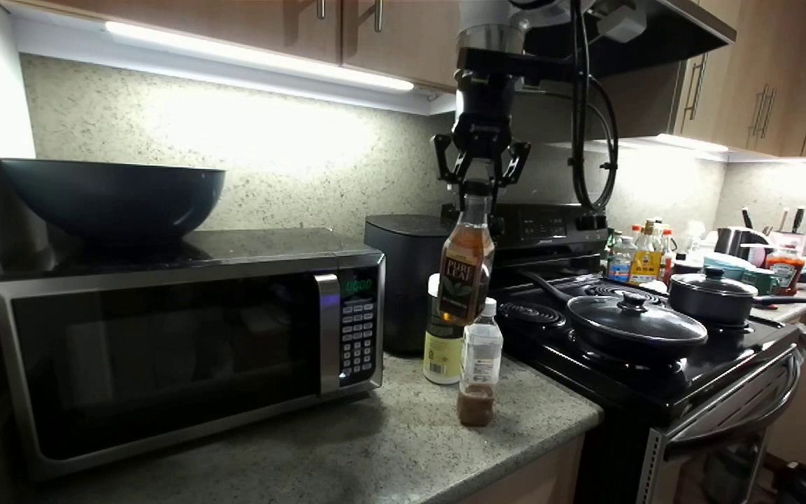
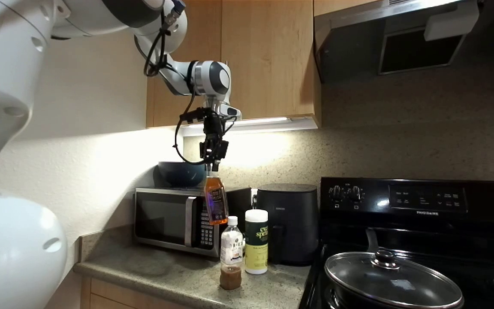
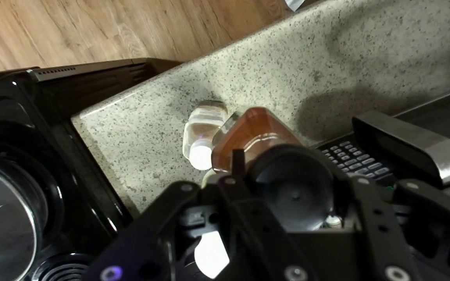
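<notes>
Holding a Pure Leaf tea bottle [image 1: 464, 276] at its capped neck, the gripper [image 1: 477, 192] points downward with its fingers drawn in on opposite sides of the black cap [image 3: 293, 187]. The tea bottle hangs with a slight tilt, amber liquid inside, its base raised above the speckled countertop [image 1: 347, 448]. Just beside that base, and lower, stands a clear plastic bottle [image 2: 231, 251] with a white cap, upright, brown contents at the bottom; whether the two bottles touch cannot be told. Near it, also upright, is a white-lidded canister [image 2: 256, 240] with a dark green and yellow label. Behind the canister, by the wall, stands a black air fryer [image 2: 292, 223]. To one side sits a microwave [image 1: 165, 364], door closed, green display lit, bearing a dark blue bowl [image 1: 109, 203]. On the opposite side, the black range [image 1: 662, 395] carries a glass-lidded skillet [image 1: 634, 325], handle toward the back panel, and, farther along, a lidded saucepan [image 1: 711, 301]. Assorted bottles [image 1: 646, 262] are grouped beyond the range. Overhead are wood cabinets [image 2: 268, 56], a lit lamp strip [image 1: 256, 56] beneath them, and a range hood [image 2: 350, 47].
</notes>
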